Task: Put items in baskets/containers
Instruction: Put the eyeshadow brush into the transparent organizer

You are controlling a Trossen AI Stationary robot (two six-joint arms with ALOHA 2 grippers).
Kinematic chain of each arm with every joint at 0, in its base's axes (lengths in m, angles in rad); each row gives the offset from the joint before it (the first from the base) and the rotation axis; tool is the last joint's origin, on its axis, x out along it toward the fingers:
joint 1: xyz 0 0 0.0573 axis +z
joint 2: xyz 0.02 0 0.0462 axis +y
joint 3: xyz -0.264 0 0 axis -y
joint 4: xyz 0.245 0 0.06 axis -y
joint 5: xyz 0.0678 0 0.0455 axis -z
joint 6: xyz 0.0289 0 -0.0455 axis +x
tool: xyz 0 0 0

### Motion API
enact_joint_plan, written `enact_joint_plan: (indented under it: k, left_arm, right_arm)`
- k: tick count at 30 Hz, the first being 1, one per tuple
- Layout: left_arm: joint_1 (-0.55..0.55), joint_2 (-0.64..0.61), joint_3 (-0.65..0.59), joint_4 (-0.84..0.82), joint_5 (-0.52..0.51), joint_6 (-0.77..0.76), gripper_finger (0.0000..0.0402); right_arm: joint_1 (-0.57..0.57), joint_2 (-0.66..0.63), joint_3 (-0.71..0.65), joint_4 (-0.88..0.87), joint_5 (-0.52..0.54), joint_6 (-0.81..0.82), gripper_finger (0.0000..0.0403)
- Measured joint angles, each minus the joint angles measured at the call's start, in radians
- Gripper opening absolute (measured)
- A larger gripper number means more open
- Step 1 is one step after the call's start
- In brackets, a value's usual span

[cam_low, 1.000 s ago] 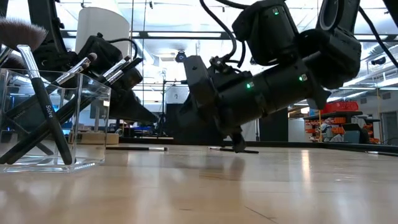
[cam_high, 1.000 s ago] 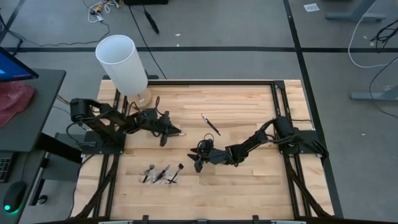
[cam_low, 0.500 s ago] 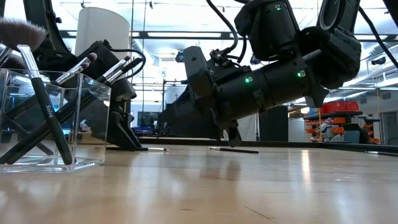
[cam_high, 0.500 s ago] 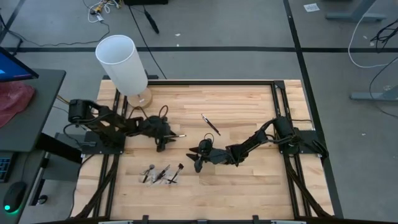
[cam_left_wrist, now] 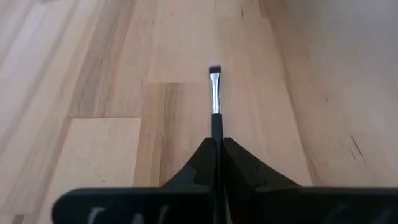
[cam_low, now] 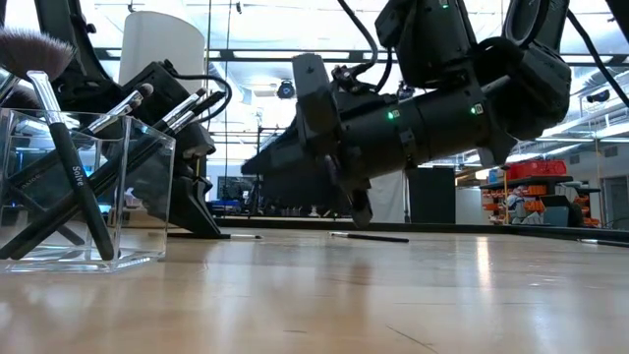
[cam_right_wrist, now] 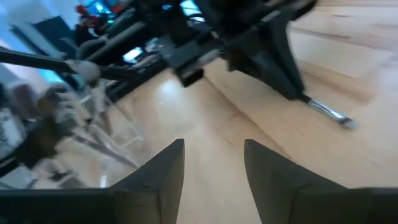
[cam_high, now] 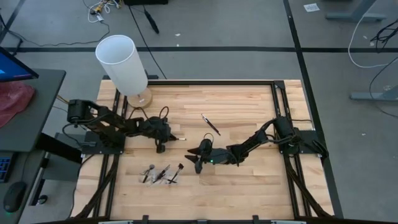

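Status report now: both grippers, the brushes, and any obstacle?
Left gripper shut on brush. Right gripper open, empty, hovering mid-table. Another brush loose. Tray holds several.

You are looking at a robotics lab or test bay inside a large open industrial hall. The pale butcher-block wooden table [cam_high: 236, 99] sits in a black metal frame [cam_high: 287, 124] on a grey concrete floor [cam_high: 217, 25] marked with dark tape lines [cam_high: 249, 48]. Loose white and black cables [cam_high: 367, 37] trail across that floor. A dark side desk [cam_high: 34, 106] carries a blue-lit monitor corner [cam_high: 11, 65]. Across the table you see bright overhead ceiling lights [cam_low: 265, 25] and distant red-and-orange storage shelving [cam_low: 526, 192].
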Motion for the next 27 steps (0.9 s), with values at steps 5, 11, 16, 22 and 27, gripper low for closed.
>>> enact_joint_plan:
  k: [5, 11, 16, 22, 27]
  left_arm:
    - [0.001, 0.006, -0.006, 0.039, 0.017, -0.044, 0.0011]
    - [-0.003, 0.009, -0.009, 0.121, 0.045, -0.112, 0.001]
    - [-0.027, 0.009, -0.009, 0.201, 0.06, -0.148, 0.001]
    - [-0.071, 0.008, -0.007, 0.285, 0.061, -0.178, 0.0009]
    - [-0.109, 0.007, -0.007, 0.38, 0.062, -0.21, 0.0012]
  right_arm:
    - [0.0, -0.001, 0.0, 0.013, -0.031, -0.017, 0.0168]
    - [0.0, -0.002, 0.0, -0.088, -0.031, 0.042, 0.0168]
    - [-0.001, -0.002, 0.0, -0.172, -0.026, 0.082, 0.0168]
    - [-0.001, -0.003, 0.0, -0.182, -0.018, 0.084, 0.0168]
    - [-0.001, -0.001, 0.0, -0.144, 0.058, 0.049, 0.0168]
